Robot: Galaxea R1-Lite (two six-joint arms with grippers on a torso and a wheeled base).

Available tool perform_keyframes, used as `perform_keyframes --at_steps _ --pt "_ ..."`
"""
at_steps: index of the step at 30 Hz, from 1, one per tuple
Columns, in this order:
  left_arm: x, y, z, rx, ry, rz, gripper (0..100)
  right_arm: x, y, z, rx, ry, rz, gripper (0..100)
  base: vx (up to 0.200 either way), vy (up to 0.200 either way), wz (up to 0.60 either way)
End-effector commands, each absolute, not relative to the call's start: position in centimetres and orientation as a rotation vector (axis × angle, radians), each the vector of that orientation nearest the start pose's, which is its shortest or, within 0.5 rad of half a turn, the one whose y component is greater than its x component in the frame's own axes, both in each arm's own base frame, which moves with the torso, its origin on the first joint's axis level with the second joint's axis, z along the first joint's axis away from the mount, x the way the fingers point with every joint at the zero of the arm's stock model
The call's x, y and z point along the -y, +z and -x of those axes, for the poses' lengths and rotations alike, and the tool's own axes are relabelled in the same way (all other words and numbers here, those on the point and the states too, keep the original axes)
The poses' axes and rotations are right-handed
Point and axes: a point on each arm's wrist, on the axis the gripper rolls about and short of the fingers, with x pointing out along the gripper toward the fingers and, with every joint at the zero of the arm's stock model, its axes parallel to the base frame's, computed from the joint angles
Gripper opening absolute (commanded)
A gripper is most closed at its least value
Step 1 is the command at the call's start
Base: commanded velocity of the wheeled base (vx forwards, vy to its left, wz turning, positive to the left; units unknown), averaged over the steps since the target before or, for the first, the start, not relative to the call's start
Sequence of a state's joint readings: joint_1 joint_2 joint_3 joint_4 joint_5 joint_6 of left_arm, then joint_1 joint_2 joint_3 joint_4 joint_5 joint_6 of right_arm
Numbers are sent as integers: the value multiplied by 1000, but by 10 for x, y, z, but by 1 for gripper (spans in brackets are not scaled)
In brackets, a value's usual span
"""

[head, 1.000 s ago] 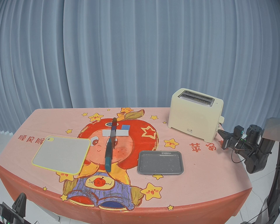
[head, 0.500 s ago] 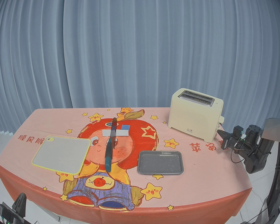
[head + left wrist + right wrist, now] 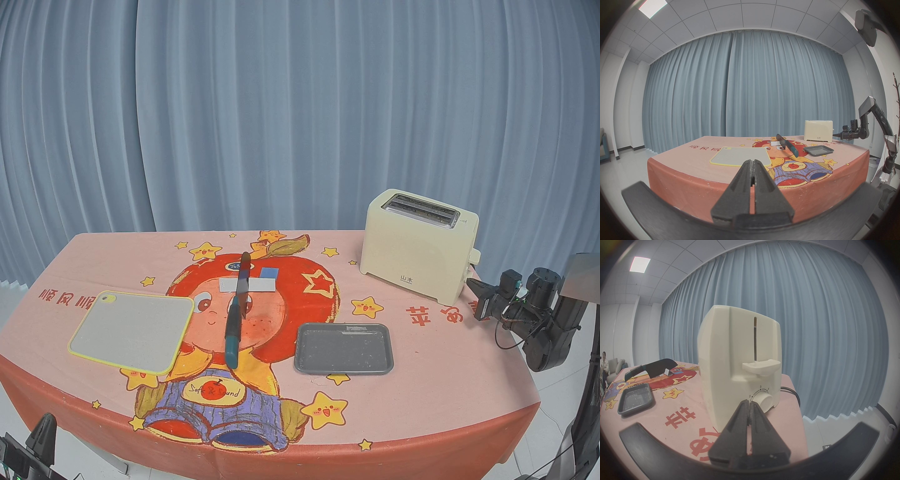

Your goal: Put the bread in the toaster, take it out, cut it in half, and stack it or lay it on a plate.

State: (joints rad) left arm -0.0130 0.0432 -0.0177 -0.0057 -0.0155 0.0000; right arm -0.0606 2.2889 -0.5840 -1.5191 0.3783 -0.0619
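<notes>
My right pincer (image 3: 749, 403) is clenched on nothing, pointing at the end face of the toaster (image 3: 417, 247) on the right of the bench (image 3: 431, 387). The lever (image 3: 761, 367) is just ahead, slightly higher. Can't tell if bread's in the slots. Left pincer (image 3: 753, 163) is clenched too, well apart.

Numbered toaster dial (image 3: 762, 399); lettered tablecloth (image 3: 437, 375)

Colours on the star-printed pink tabletop (image 3: 437, 375)
Cream toaster (image 3: 419, 244), dark grey tray (image 3: 344, 348), pale grey cutting board (image 3: 132, 331) rimmed yellow-green, black-bladed knife (image 3: 234, 312) with teal handle.
</notes>
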Motion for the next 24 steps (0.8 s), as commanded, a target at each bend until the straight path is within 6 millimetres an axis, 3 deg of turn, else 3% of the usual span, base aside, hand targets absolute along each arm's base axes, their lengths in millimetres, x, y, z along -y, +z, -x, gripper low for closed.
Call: perform_keyframes --at_steps 1,24 --pt "0 77 19 -38 -28 0 0 13 26 -348 -164 324 23 0 0 0 0" --pt "0 77 19 -38 -28 0 0 17 21 -352 -171 308 20 0 0 0 0"
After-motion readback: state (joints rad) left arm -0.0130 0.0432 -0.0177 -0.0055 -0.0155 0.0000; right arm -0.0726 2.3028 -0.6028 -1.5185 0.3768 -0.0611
